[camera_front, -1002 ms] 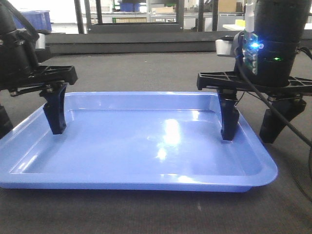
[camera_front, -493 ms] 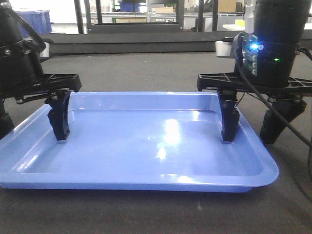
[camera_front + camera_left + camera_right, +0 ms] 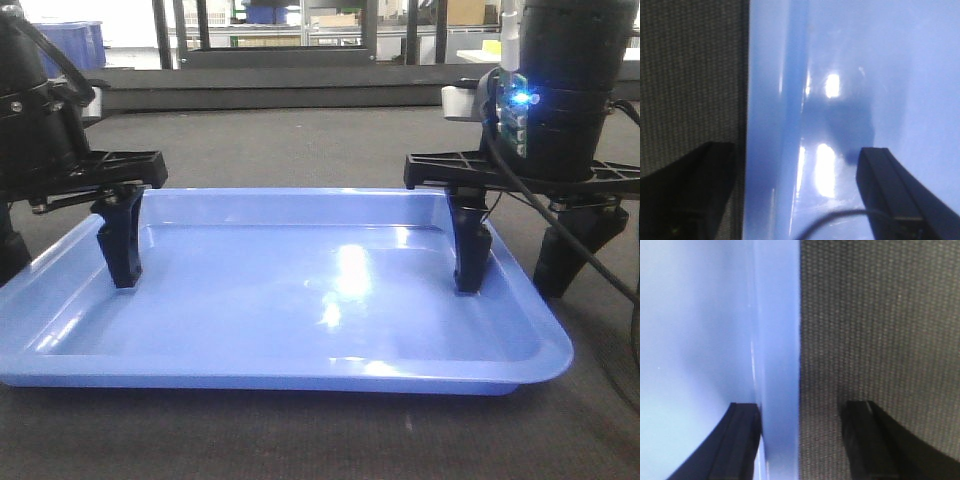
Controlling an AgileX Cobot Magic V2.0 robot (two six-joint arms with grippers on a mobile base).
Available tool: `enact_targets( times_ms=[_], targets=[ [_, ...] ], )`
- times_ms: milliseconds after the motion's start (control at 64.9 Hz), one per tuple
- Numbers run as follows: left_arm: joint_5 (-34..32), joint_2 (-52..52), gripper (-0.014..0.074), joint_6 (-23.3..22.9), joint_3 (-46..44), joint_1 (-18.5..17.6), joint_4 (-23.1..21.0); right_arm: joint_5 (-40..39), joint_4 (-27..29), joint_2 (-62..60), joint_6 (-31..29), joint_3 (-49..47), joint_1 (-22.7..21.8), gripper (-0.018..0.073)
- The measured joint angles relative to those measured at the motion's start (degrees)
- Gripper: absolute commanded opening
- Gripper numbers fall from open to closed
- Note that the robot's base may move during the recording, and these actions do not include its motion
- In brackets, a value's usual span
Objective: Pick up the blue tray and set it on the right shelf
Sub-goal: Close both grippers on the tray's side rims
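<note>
The blue tray (image 3: 300,300) lies flat on the dark grey mat. My left gripper (image 3: 60,270) straddles its left rim, open: one finger (image 3: 120,240) stands inside the tray and the other is outside at the frame edge. In the left wrist view the left gripper (image 3: 792,150) spans the tray's rim (image 3: 770,100) with gaps on both sides. My right gripper (image 3: 510,285) straddles the right rim, open. In the right wrist view the right gripper (image 3: 801,407) has its inner finger (image 3: 742,440) against the tray's wall (image 3: 777,315) and its outer finger apart over the mat. The right shelf is out of view.
Dark woven mat (image 3: 320,150) spreads all round the tray. Far behind stand dark rack frames (image 3: 300,40) and a dark blue bin (image 3: 70,40) at the back left. A cable (image 3: 590,260) hangs by the right arm.
The left gripper has dropped a little lower and shifted slightly right over the left rim during the first half second. Since then nothing has moved. The right arm stayed still.
</note>
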Motion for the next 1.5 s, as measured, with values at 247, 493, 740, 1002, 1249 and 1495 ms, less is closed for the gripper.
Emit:
enact_targets(
  times_ms=[247, 493, 740, 1002, 1249, 1495],
  targets=[
    [0.00, 0.00, 0.0154, 0.00, 0.00, 0.00, -0.46, 0.11, 0.00, 0.00, 0.00, 0.00, 0.00, 0.0281],
    [0.00, 0.00, 0.0126, -0.07, 0.00, 0.00, -0.70, 0.11, 0.00, 0.00, -0.11, 0.00, 0.00, 0.0211],
    [0.00, 0.00, 0.0126, -0.07, 0.00, 0.00, -0.70, 0.11, 0.00, 0.00, -0.46, 0.00, 0.00, 0.0161],
    [0.00, 0.00, 0.0126, -0.07, 0.00, 0.00, -0.70, 0.11, 0.00, 0.00, -0.57, 0.00, 0.00, 0.0161],
    [0.00, 0.00, 0.0124, -0.07, 0.00, 0.00, -0.70, 0.11, 0.00, 0.00, -0.57, 0.00, 0.00, 0.0161],
    [0.10, 0.00, -0.0002, -0.07, 0.00, 0.00, -0.70, 0.11, 0.00, 0.00, -0.57, 0.00, 0.00, 0.0161]
  ],
)
